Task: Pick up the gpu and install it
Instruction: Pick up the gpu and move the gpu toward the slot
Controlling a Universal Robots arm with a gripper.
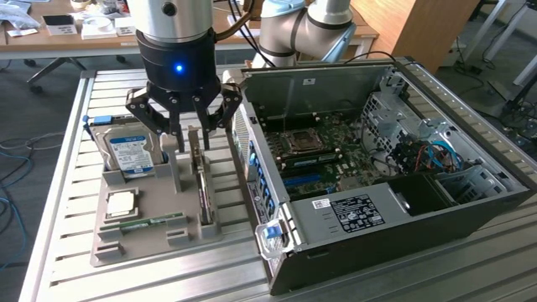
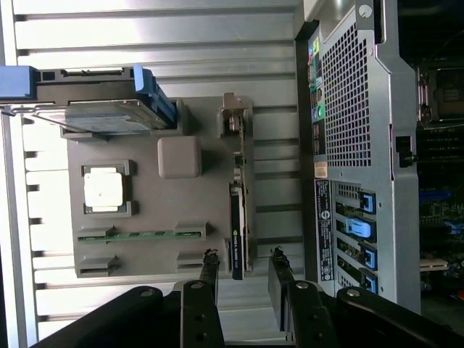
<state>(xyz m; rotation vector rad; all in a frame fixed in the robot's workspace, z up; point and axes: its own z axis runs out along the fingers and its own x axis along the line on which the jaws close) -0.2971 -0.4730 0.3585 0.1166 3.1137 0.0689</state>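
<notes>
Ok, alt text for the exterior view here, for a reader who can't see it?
The arm's open tool hangs over the gpu, which stands on edge in a grey holder tray. A hard drive stands in the tray toward the exterior view's left; an open computer case sits at the exterior view's right.

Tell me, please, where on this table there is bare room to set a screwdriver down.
Bare slats of the table run between the grey tray and the edge nearest the exterior camera, and along the tray's side on the exterior view's left. Crowded: the gap between the gpu and the computer case, with the open fingers straddling the gpu.
</notes>
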